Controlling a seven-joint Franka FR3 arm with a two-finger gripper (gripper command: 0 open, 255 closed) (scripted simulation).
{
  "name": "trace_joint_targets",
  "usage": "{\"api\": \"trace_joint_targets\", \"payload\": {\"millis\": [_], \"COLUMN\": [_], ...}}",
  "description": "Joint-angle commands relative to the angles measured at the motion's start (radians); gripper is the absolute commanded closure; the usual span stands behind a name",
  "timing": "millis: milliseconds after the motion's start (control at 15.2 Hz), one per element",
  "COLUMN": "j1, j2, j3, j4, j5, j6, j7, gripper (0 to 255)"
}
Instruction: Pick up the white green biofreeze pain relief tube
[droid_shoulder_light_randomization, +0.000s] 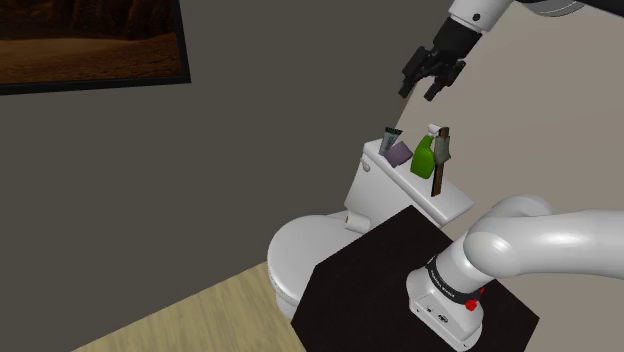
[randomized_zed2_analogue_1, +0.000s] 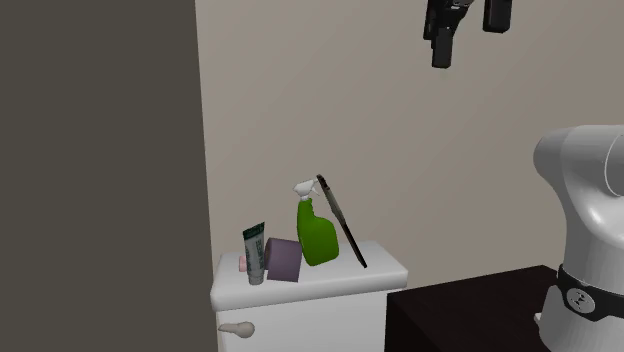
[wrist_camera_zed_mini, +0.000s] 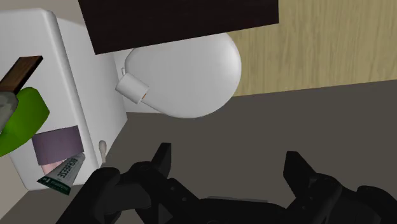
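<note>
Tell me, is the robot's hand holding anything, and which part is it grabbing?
Nothing is held. The gripper hangs open and empty in the air, high above the toilet tank. The tube stands on the tank, untouched.

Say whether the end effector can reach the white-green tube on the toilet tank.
Probably yes: the black end effector hangs open above the white-green tube with nothing between, though a purple block crowds it.

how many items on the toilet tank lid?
5: the tube near the second exterior view's left end, a small pink thing beside it, a purple cylinder, a green spray bottle, a tilted hammer. More may be hidden.
</note>
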Motion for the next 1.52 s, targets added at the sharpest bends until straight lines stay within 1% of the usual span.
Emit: {"api": "trace_joint_targets", "payload": {"millis": [0, 462, 858, 1188, 1452], "j1": [0.000, -0.013, -0.016, -0.008, 0.006], "j2": [0.000, 0.078, 0.205, 0.349, 0.487], "j3": [0.000, -0.126, -0.238, -0.332, -0.404], "j4": [0.000, -0.082, -0.096, -0.065, -0.013], "j5": [0.000, -0.088, -0.142, -0.154, -0.131], "j6": [0.000, 0.151, 0.291, 0.407, 0.491], "j7": [0.000, -0.210, -0.388, -0.542, -0.674], "gripper": [0, 0, 0, 0, 0]}}
